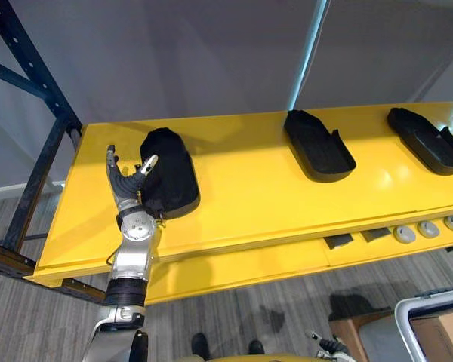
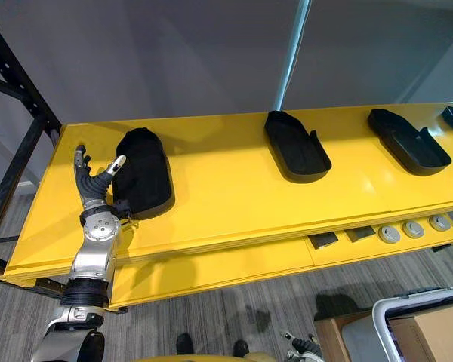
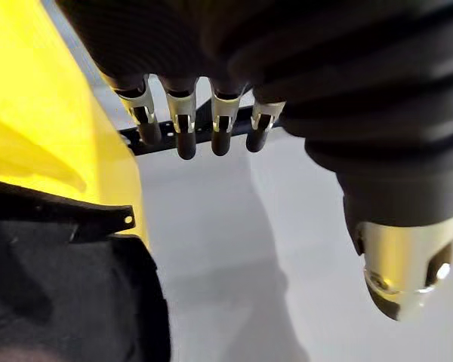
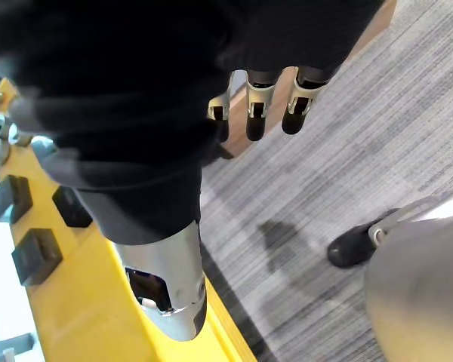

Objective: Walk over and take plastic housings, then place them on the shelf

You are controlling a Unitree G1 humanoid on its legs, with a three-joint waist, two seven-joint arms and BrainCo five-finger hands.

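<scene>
1. Housings of black plastic lie well apart in a row on the yellow shelf (image 1: 257,188): the left housing (image 1: 170,173), the middle housing (image 1: 318,147) and the right housing (image 1: 426,141)
2. The left robot hand (image 1: 128,188) stands just beside the left housing, on the side toward the shelf's left end. Its fingers are straight and spread apart, and its thumb (image 1: 147,164) reaches to the shell's edge, touching or nearly so. It clamps nothing
3. The right robot hand (image 4: 257,105) hangs low over the carpeted floor, fingers relaxed and empty
4. Handling, as a judgement: the housings look like thin moulded shells, so light and stiff, with a smooth skin that may slip under the fingertips. A hard squeeze across the open rim could flex them
5. Where to hold, also a judgement: across the narrow width near the middle, thumb on one long side and fingers on the other. On the hollow ones, a pinch on the side wall would also serve
6. The left housing lies domed side up, its long axis running from the shelf's front edge toward the back wall, with a rounded end to the back
7. The middle and right housings lie hollow side up, their long axes slanting from back left to front right
</scene>
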